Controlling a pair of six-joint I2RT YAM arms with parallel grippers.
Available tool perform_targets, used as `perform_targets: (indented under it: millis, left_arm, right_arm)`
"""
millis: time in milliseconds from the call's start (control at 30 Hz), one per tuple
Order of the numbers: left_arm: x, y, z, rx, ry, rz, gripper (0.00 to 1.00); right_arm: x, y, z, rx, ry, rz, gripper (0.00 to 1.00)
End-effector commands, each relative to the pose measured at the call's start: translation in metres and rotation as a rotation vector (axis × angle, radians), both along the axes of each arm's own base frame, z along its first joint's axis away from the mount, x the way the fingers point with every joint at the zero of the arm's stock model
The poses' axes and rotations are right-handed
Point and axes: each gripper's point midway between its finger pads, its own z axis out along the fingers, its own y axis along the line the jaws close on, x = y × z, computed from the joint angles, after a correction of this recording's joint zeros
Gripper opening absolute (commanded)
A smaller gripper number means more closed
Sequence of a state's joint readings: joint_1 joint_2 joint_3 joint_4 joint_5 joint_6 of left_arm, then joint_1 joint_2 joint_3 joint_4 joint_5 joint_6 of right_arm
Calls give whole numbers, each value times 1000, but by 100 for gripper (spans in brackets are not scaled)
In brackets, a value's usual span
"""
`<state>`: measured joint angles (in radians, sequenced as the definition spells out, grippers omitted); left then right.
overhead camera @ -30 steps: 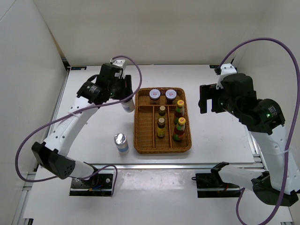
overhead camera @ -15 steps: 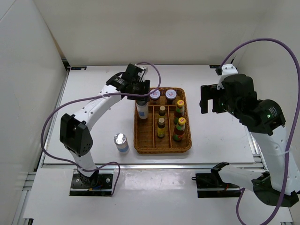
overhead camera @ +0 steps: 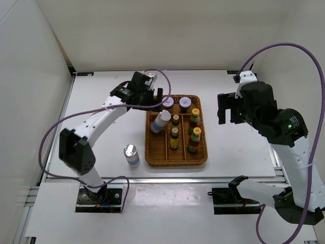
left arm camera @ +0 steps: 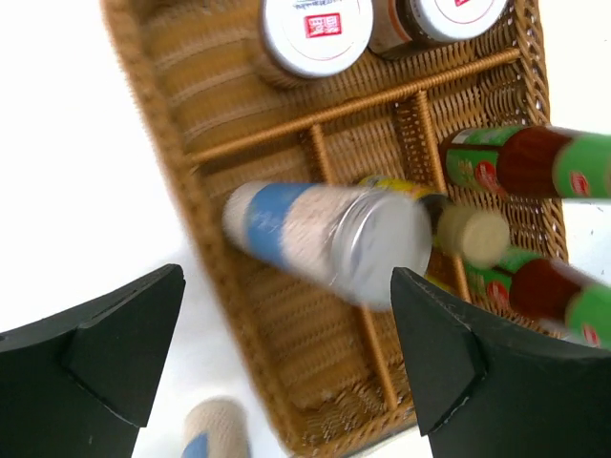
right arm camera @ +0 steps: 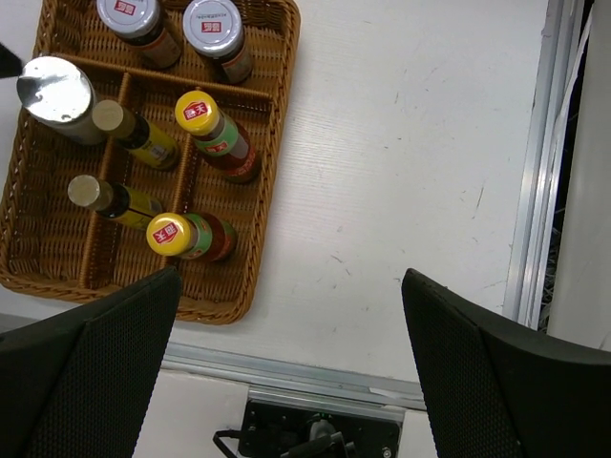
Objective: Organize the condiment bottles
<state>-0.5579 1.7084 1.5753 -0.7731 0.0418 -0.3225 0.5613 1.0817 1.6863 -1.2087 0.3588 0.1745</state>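
Observation:
My left gripper (overhead camera: 154, 97) (left arm camera: 286, 367) is open above the back left of the wicker tray (overhead camera: 175, 163) (left arm camera: 160, 153). Below it, touched by neither finger, a silver-topped white cylinder (overhead camera: 159, 122) (left arm camera: 325, 237) (right arm camera: 59, 93) leans tilted in the tray's left compartment. A second cylinder (overhead camera: 131, 155) (left arm camera: 215, 431) stands on the table left of the tray. Two purple-lidded jars (overhead camera: 167, 103) (right arm camera: 134, 24) fill the tray's back row. Two dark bottles (overhead camera: 175, 128) (right arm camera: 134, 129) stand in the middle lane, two red sauce bottles (overhead camera: 194, 128) (right arm camera: 215, 134) in the right lane. My right gripper (overhead camera: 226, 108) (right arm camera: 286, 363) is open and holds nothing, right of the tray.
White walls enclose the table at the back and both sides. A metal rail (right arm camera: 535, 191) runs along the table's right edge. Both arm bases (overhead camera: 99, 197) are bolted at the near edge.
My left arm swung right with the white cylinder from beside the tray into its left compartment, then opened. The cylinder now leans free. My right arm has stayed still.

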Motion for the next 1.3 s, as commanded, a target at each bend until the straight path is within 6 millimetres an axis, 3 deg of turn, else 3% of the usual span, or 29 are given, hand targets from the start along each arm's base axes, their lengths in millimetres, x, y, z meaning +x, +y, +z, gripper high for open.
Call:
perform_targets:
  millis: [0, 33, 100, 167, 200, 267, 333, 533, 700, 967, 1133, 1267]
  left_arm:
    - [-20, 36, 65, -13, -155, 52, 100]
    - [-30, 54, 87, -3, -224, 84, 100]
    - [-51, 83, 97, 40, -297, 119, 100]
    - [-64, 102, 95, 64, -324, 140, 100]
    - [-73, 109, 79, 87, -302, 143, 100]
    - [-88, 122, 78, 88, -319, 147, 100]
    - [-99, 128, 65, 85, -291, 161, 100]
    - [-102, 117, 45, 57, -213, 135, 100]
    - [-84, 97, 46, 45, -168, 98, 100]
    - [-49, 54, 60, 58, -201, -13, 100]
    - [-31, 35, 42, 100, -162, -52, 100]
    - [-31, 12, 36, 112, -167, -106, 100]
  right_arm:
    - [5, -1, 1, -16, -20, -4, 99]
    - [5, -1, -2, -21, -12, -4, 99]
    - [5, -4, -2, -31, -24, -10, 99]
    - [8, -5, -8, -43, -17, -17, 99]
    - [8, -5, -7, -36, -27, -17, 99]
    - [10, -3, -9, -35, -28, -17, 99]
    - [12, 4, -13, -24, -13, 6, 99]
    - [22, 14, -14, -19, 5, 24, 99]
    - [18, 12, -6, -3, -20, 24, 99]
    - [14, 10, -11, -4, -4, 18, 99]
    - [13, 9, -10, -4, -4, 18, 99]
    - [12, 9, -8, -4, -4, 18, 99]
